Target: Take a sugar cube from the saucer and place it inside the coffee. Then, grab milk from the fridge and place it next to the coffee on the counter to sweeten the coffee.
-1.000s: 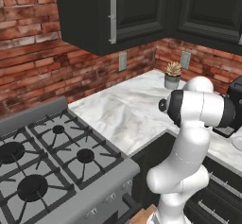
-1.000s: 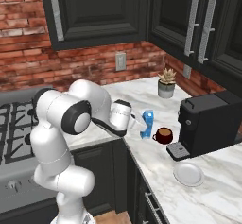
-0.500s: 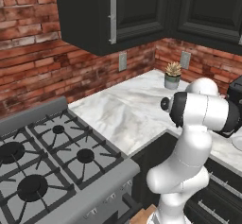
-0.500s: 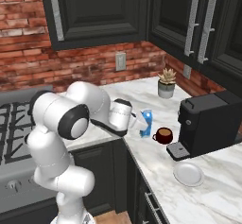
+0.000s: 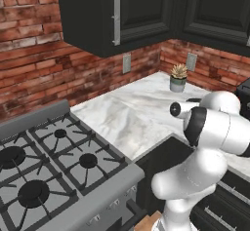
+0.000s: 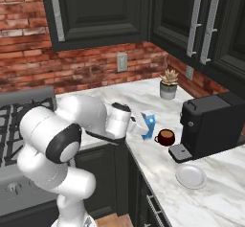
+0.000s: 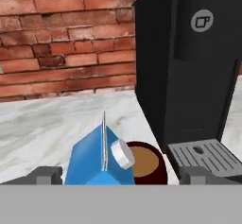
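The tool (image 7: 121, 176) has spread wide within the last second, both fingertips now clear of the milk carton (image 6: 148, 124), which stands released on the surface (image 6: 225, 166) just beside the coffee cup (image 6: 165, 137), at its 9 o'clock; placement appears complete.

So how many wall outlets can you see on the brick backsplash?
2. One outlet is on the brick wall under the upper cabinets, left of the potted plant. The other outlet is on the adjoining wall, right of the plant. The arm may hide more.
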Robot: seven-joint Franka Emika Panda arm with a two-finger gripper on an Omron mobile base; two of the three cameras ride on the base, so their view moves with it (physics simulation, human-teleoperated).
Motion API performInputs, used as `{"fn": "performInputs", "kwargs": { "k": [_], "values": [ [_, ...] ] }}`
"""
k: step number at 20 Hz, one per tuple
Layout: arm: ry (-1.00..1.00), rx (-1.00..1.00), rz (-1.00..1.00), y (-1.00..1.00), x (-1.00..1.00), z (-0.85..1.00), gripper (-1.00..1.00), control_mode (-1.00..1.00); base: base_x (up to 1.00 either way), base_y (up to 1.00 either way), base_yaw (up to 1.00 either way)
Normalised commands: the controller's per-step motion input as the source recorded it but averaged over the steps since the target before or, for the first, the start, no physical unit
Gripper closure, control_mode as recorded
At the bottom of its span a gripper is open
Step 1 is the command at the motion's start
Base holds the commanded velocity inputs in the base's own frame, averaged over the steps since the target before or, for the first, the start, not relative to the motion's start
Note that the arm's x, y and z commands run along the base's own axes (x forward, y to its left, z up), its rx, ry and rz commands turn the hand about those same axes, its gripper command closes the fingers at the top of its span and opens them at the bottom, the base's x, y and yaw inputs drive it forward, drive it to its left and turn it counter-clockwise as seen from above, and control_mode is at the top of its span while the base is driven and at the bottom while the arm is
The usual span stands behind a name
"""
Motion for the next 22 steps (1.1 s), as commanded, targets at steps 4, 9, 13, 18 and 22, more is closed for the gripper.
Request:
{"fn": "performInputs", "kwargs": {
  "k": [4,9,13,18,22],
  "values": [
    [-0.09,0.00,0.00,0.00,-0.13,0.63,-1.00,-1.00,0.00,0.00,0.00],
    [-0.06,0.00,0.00,0.12,0.00,0.56,-1.00,-1.00,0.00,0.00,0.00],
    [-0.11,0.00,0.00,0.14,-0.19,0.78,-1.00,-1.00,0.00,0.00,0.00],
    [-0.11,-0.05,0.00,0.36,-0.69,0.96,-1.00,-1.00,0.00,0.00,0.00],
    [-0.04,-0.05,0.00,0.39,-0.71,1.00,-1.00,-1.00,0.00,0.00,0.00]
  ]
}}
